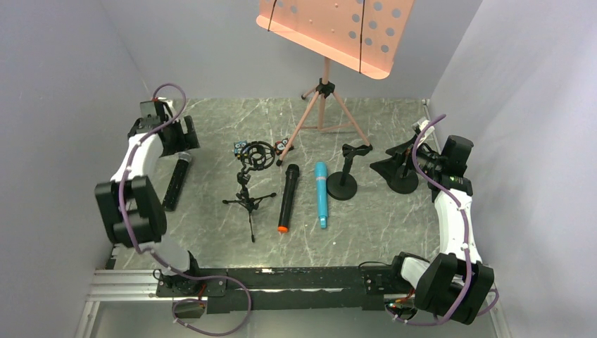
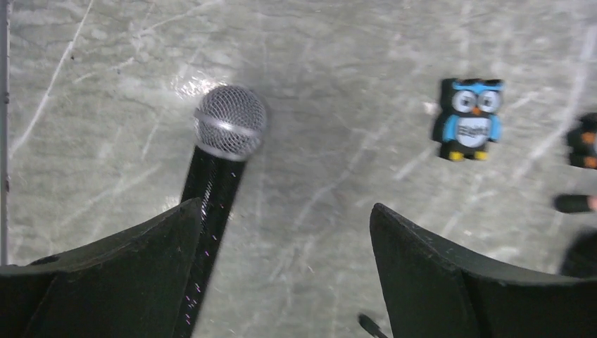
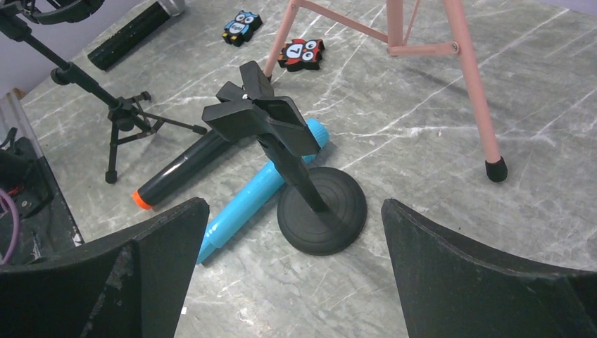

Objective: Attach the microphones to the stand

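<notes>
**Top external view: three microphones lie loose on the table and both grippers are spread**

One pink music stand (image 1: 331, 28) rises at the far edge of the grey marbled table (image 1: 394, 232), its tripod feet on the surface.

Two robot arms reach in from the near edge. The left gripper (image 2: 285, 204) hangs with its jaws wide apart above the far left of the table. The right gripper (image 3: 292, 203) is also wide apart, holds nothing, and points at the round-base stand.

Two black microphone stands sit mid-table. One is a tripod stand (image 1: 248, 193) with a ring mount. The other is a round-base stand (image 1: 345, 182) with a clip on top.

Three microphones lie flat on the table:
- The mesh-head microphone (image 2: 229, 123) lies under the left gripper, with its handle passing beneath one finger. Whether they touch is unclear.
- The orange-capped microphone (image 1: 287, 197) and the turquoise microphone (image 1: 321, 193) lie side by side between the two stands.

Two small owl figures, a blue owl (image 2: 470, 120) and a red owl (image 3: 301, 53), lie near the music stand's feet.
</notes>
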You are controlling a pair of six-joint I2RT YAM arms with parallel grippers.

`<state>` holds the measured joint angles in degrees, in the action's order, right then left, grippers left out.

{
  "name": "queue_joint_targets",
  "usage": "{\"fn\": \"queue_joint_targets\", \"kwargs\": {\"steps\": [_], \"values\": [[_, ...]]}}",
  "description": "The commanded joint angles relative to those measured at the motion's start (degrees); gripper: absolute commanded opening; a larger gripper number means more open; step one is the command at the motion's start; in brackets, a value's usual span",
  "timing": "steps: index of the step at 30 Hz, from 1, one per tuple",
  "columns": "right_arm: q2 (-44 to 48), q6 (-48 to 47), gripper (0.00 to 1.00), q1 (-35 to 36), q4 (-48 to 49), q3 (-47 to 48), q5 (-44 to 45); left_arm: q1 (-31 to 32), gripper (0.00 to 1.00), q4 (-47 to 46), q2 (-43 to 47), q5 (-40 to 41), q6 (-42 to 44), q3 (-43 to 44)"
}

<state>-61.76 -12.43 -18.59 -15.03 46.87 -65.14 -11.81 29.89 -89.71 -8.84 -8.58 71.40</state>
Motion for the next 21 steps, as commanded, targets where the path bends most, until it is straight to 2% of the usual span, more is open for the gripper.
{"fn": "queue_joint_targets", "kwargs": {"steps": [1, 8, 13, 21], "values": [[-0.3, -0.3, 1.00, 0.2, 0.3, 2.6, -2.3, -0.1, 0.91, 5.1, -9.0, 7.6, 6.0, 7.8], [-1.1, -0.4, 1.00, 0.4, -0.4, 3.1, -2.1, -0.1, 0.79, 11.7, -21.3, 8.6, 12.8, 14.4], [-1.7, -0.5, 1.00, 0.4, -0.5, 3.1, -1.9, -0.1, 0.77, 12.6, -23.2, 7.9, 13.6, 13.8], [-1.9, -0.8, 1.00, 0.4, -0.8, 3.2, -1.5, -0.1, 0.68, 15.3, -27.6, 7.3, 14.2, 15.5]]}}
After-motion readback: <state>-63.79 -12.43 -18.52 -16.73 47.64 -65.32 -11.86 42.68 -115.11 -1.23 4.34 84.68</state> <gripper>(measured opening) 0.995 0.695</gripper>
